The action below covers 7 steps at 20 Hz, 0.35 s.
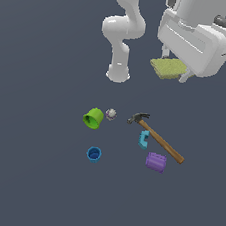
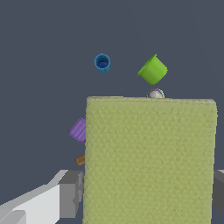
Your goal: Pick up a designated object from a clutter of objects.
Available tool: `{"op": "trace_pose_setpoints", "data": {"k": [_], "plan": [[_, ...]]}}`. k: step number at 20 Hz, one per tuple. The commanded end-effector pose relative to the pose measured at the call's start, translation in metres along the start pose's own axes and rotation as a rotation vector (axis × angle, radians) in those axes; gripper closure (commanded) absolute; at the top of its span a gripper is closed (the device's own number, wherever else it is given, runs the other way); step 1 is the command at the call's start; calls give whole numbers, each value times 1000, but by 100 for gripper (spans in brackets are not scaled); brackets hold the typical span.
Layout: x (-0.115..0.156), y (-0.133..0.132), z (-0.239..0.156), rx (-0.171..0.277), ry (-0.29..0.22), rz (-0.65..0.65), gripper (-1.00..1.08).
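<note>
Claw: our claw (image 1: 172, 72) grips the yellow-green pad (image 1: 167, 67), clamped on 2 opposite edges.
Pad: we see it held flat, high above the hammer (image 1: 158, 136) on the worktop (image 1: 31, 175).

Speckled yellow-green pad (image 2: 148, 157), bright green cup (image 1: 93, 118), blue cup (image 1: 94, 154), purple cup (image 1: 156, 162), cyan clamp (image 1: 144, 139), brown-handled hammer (image 1: 157, 137)

We see the yellow-green pad (image 2: 149, 159) filling much of the wrist view, clamped at its two side edges between the gripper (image 2: 148, 192) and its grey fingers (image 2: 72, 194). Beyond its far edge lie the blue cup (image 2: 102, 62), the green cup (image 2: 152, 70), a small grey ball (image 2: 155, 93) and, partly hidden, the purple cup (image 2: 78, 130).
</note>
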<state>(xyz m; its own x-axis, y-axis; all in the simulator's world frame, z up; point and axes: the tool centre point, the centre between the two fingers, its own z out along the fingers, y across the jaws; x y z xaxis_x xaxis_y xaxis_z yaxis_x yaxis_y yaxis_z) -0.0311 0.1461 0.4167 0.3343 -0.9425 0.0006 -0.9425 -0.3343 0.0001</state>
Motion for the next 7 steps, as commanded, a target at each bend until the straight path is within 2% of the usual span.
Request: {"op": "trace_pose_setpoints", "data": {"k": [1,7], "plan": [[-3,0,-10,0,0,0,108],[-5,-1,-18,0,-1,0,108]]}}
